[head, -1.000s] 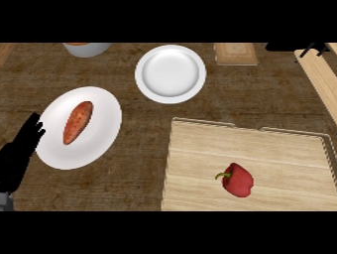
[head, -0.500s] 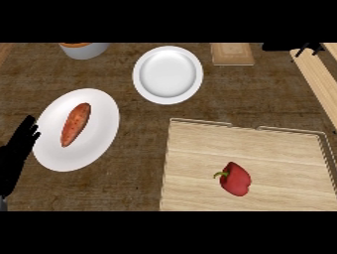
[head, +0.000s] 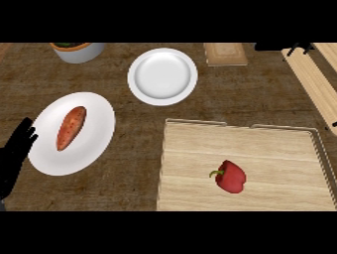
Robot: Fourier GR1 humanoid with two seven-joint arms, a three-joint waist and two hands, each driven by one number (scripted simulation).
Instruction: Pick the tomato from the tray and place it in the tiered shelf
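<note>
Tomato, red with a green stem (head: 231, 177), lies in the pale wooden tray (head: 200, 144), right of its middle. Note the slatted light-wood tiered shelf (head: 319, 84) at upper right, well apart from it. You see the black left hand (head: 9, 161) at the lower left edge, fingers straight and holding nothing, just beside the white plate (head: 91, 149) bearing an orange sweet potato (head: 71, 128).

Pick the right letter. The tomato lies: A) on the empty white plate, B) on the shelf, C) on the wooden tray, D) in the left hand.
C: the tomato rests on the tray, while the open left hand shows at the view's left edge.
</note>
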